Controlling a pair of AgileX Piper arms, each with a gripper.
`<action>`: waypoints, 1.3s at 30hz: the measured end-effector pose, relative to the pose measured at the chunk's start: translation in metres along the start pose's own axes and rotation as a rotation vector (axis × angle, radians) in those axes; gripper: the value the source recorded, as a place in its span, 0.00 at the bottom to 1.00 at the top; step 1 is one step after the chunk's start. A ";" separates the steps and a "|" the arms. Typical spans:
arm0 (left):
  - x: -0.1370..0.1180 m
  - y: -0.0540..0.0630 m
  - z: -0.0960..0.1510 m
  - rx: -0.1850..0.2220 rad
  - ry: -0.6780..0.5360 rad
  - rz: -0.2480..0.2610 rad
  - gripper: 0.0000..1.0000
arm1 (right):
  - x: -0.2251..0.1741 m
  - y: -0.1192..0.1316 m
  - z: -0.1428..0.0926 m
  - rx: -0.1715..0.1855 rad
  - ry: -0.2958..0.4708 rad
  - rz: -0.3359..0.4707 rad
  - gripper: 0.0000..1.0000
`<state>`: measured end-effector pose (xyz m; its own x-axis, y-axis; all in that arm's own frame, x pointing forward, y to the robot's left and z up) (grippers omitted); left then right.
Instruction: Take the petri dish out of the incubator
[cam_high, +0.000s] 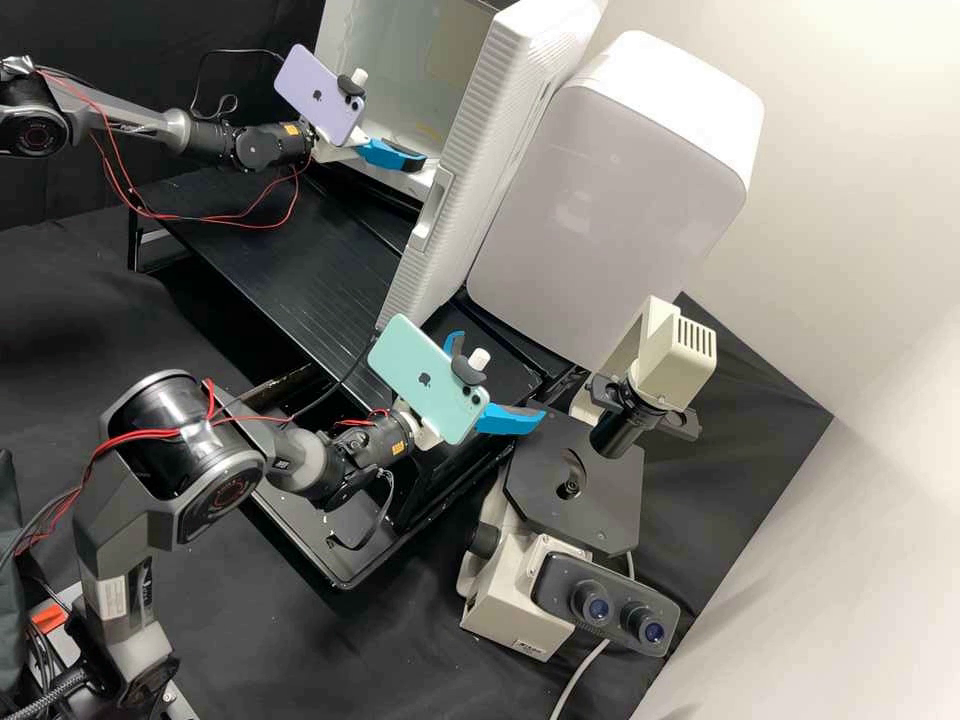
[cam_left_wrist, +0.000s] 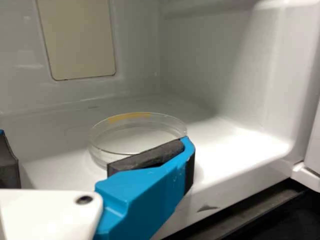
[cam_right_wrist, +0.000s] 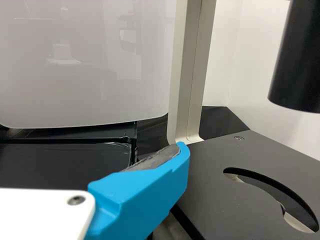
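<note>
petri dish (cam_left_wrist: 137, 132) lies flat on the white floor of the incubator (cam_left_wrist: 240, 75), with a yellowish mark at its far rim. incubator door (cam_high: 470, 150) is open. my left gripper (cam_left_wrist: 92, 150) is at the chamber mouth, claw wide, dish ahead between the fingers. one pad (cam_left_wrist: 150, 157) is at the near rim; i cannot tell if it touches. right gripper (cam_high: 500, 385) hangs at the edge of the microscope stage (cam_right_wrist: 240, 185), claw wide, holding nothing.
</note>
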<state>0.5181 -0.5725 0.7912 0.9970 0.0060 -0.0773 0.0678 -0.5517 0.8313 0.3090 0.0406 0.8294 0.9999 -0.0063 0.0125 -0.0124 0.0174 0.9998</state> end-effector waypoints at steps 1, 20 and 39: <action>0.001 0.001 0.002 0.004 -0.003 0.004 1.00 | 0.000 0.000 0.000 0.000 0.000 0.000 1.00; 0.014 0.004 0.010 -0.001 0.027 -0.016 1.00 | 0.000 0.000 0.000 0.000 0.000 0.000 1.00; 0.023 0.005 0.016 -0.002 0.031 -0.042 1.00 | 0.000 0.000 0.000 0.000 0.000 0.000 1.00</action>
<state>0.5411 -0.5885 0.7850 0.9940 0.0545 -0.0949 0.1092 -0.5484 0.8291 0.3090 0.0406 0.8294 0.9999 -0.0063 0.0125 -0.0124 0.0174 0.9998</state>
